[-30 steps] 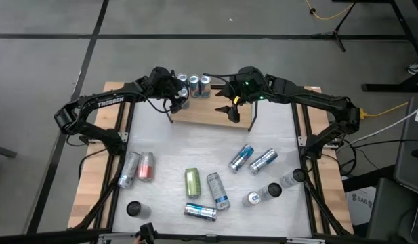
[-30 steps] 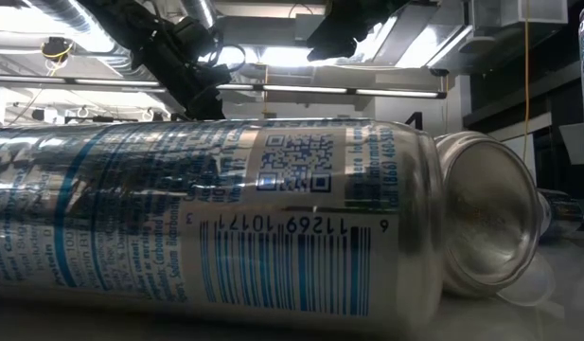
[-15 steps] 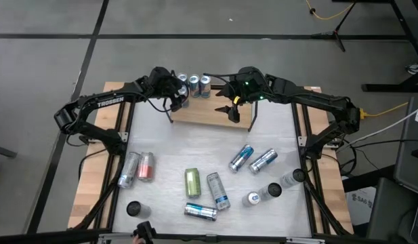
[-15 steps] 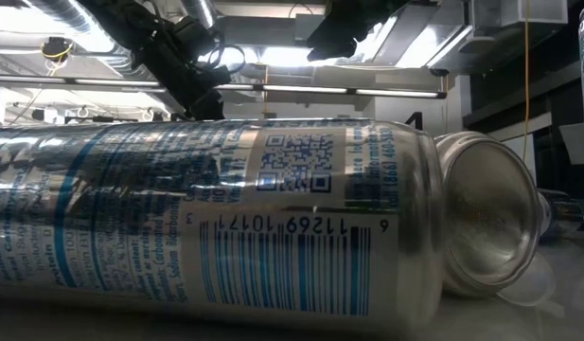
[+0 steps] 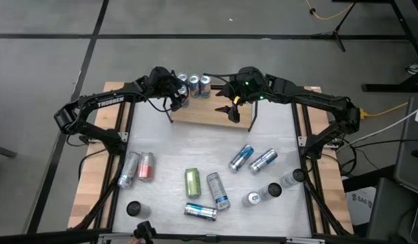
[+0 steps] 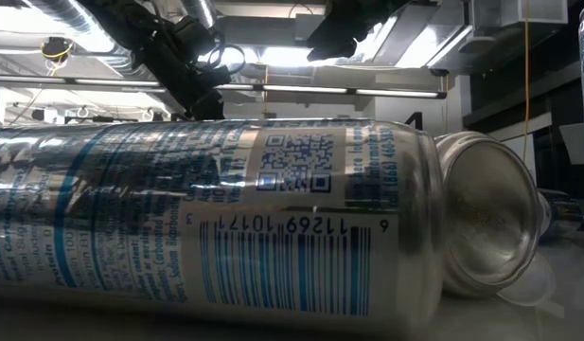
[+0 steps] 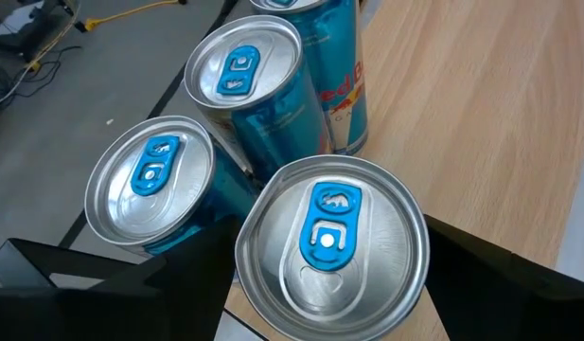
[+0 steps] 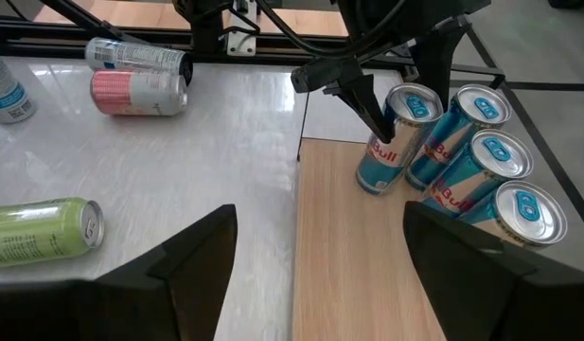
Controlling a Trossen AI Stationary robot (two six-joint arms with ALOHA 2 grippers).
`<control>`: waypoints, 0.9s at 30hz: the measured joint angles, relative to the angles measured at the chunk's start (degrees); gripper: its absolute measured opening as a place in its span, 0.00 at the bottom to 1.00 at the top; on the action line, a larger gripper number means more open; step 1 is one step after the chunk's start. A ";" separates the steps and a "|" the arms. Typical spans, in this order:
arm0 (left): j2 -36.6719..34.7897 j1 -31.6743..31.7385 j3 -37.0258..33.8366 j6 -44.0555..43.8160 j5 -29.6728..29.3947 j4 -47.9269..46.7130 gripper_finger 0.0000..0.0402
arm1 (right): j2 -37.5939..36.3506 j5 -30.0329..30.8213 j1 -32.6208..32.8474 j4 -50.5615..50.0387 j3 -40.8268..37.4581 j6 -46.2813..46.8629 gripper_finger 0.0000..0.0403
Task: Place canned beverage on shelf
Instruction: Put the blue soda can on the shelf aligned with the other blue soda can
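The shelf (image 5: 212, 110) stood at the far edge of the table (image 5: 195, 156), its light wooden board running along that edge between thin black wire end frames. Four blue and silver cans stood upright in a tight cluster at the shelf's left end. In the left wrist view the nearest can (image 7: 331, 248) filled the space between the left gripper's two dark fingers (image 7: 131, 284), which flanked it on either side; its silver top with the blue tab faced the camera. The fingers were spread about as wide as the can, and I could not tell whether they pressed on its wall or merely stood beside it. Two more cans (image 7: 157, 180) touched it on the far side, close to the shelf's back edge.

From above, the left gripper (image 5: 176, 93) sat over that cluster at the shelf's left end. The right gripper (image 5: 232, 107) hung over the middle of the shelf board, well clear of the cans, with its fingers (image 8: 192, 251) spread apart and nothing between them; bare wood lay beneath them. Its wrist view showed the four cans (image 8: 462, 156) ahead with the left arm's finger against the nearest one.

On the table's near half lay loose cans on their sides: a green can (image 5: 192, 182), a pink can (image 5: 146, 166) near the left edge, and several silver and blue ones towards the right edge. A silver can (image 6: 206, 218) lay right against the low camera.
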 joint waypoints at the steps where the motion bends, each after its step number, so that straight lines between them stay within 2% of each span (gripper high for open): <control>1: 0.00 0.00 0.00 0.00 0.00 0.00 0.75 | 0.00 0.00 -0.01 -0.01 0.00 0.00 0.72; 5: -0.55 0.00 -0.04 0.00 -0.46 -0.07 0.75 | 0.00 0.00 -0.01 -0.02 0.00 0.00 0.72; 12: -3.99 -0.48 -0.07 -0.17 -6.55 -0.02 0.75 | 0.00 0.00 0.00 0.00 0.00 0.00 0.72; 27: -11.40 -4.22 -0.04 -0.38 -7.02 0.20 0.75 | 0.01 -0.01 0.01 -0.01 0.00 -0.01 0.72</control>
